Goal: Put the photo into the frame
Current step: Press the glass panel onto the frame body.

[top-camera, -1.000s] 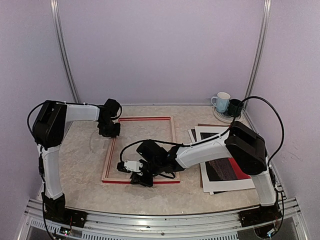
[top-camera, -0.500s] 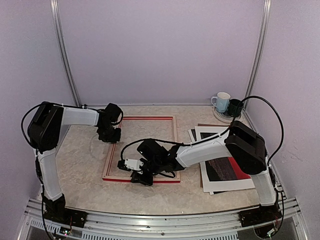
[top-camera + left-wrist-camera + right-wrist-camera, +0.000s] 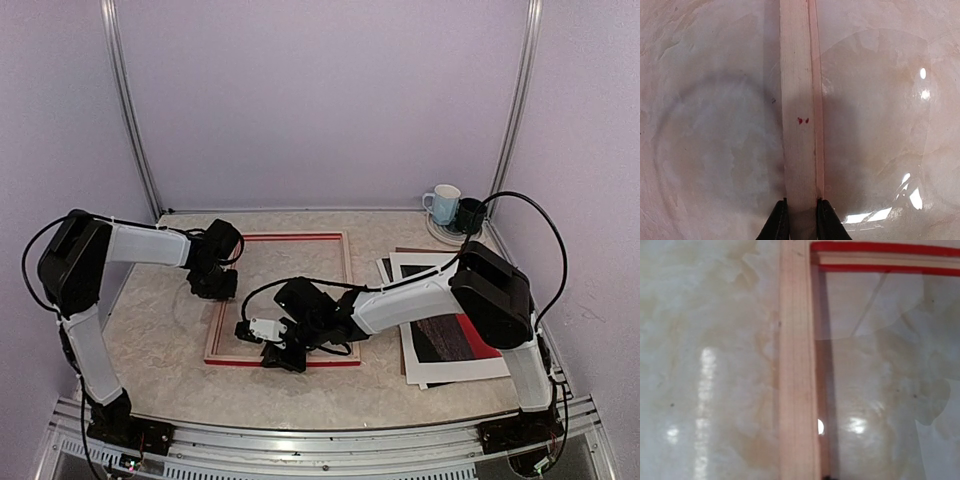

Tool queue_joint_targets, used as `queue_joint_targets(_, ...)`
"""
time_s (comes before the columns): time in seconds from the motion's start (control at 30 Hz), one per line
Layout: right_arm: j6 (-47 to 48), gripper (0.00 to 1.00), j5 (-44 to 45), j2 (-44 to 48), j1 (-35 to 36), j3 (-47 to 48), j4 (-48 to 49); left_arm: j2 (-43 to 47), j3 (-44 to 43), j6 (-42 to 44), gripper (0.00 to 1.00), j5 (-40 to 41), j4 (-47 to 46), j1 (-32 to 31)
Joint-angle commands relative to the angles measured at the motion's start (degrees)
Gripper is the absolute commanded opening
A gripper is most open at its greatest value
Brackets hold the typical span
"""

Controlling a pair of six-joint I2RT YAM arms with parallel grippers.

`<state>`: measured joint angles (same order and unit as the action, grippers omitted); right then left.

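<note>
Two black pincers meet the large thin rectangular frame (image 3: 296, 237), red-faced with pale wood rails, which lies flat on the marbled beige table (image 3: 160, 350) at centre-left of the top view. The left pincer (image 3: 213, 284) is nearly closed, sliding along the frame's left rail with a finger (image 3: 779, 222) against each side. The right pincer (image 3: 277, 356) sits over the bottom rail; I cannot tell whether it grips. At lower right, the white-bordered red sunset photo (image 3: 445, 340) lies flat, apart from the frame, partly under the right arm.
</note>
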<state>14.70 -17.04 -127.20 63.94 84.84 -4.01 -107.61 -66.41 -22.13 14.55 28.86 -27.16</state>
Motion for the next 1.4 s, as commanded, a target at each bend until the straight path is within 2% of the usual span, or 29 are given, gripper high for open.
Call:
queue_joint_targets(0.0, -1.9, 0.0, 7.1, -2.5, -3.5, 1.6, 0.8, 3.1, 5.5, -2.4, 0.19, -6.0, 10.9, -4.5)
queue_joint_targets(0.17, -2.0, 0.0, 7.7, -2.9, -3.9, 2.4, 0.2, 6.8, 9.3, -4.2, 0.19, -5.9, 12.3, -5.7)
queue_joint_targets(0.33, -2.2, 0.0, 8.0, -3.4, -4.1, 3.2, -0.3, 10.6, 11.9, -6.3, 0.21, -9.3, 10.8, -6.5)
queue_joint_targets(0.63, -1.9, 0.0, 8.4, -3.6, -4.4, 3.8, -0.6, 11.6, 13.2, -8.1, 0.22, -11.1, 10.8, -8.9)
queue_joint_targets(0.83, -1.5, 0.0, 8.0, -3.8, -4.6, 4.2, -0.7, 11.6, 12.1, -9.4, 0.22, -10.4, 11.7, -10.5)
queue_joint_targets(1.03, -0.5, 0.01, 5.6, -1.3, -4.5, 4.1, -1.1, 12.5, 6.4, -11.0, 0.24, -6.3, 10.6, -9.2)
queue_joint_targets(1.13, -0.2, 0.08, 4.8, 0.9, -4.4, 4.1, -1.8, 12.6, 3.8, -11.5, 0.24, -7.3, 9.0, -7.9)
queue_joint_targets(1.37, 0.5, 0.4, 3.7, 5.5, -4.4, 4.9, -5.4, 12.8, 0.1, -11.2, 0.26, -8.8, 7.3, -6.8)
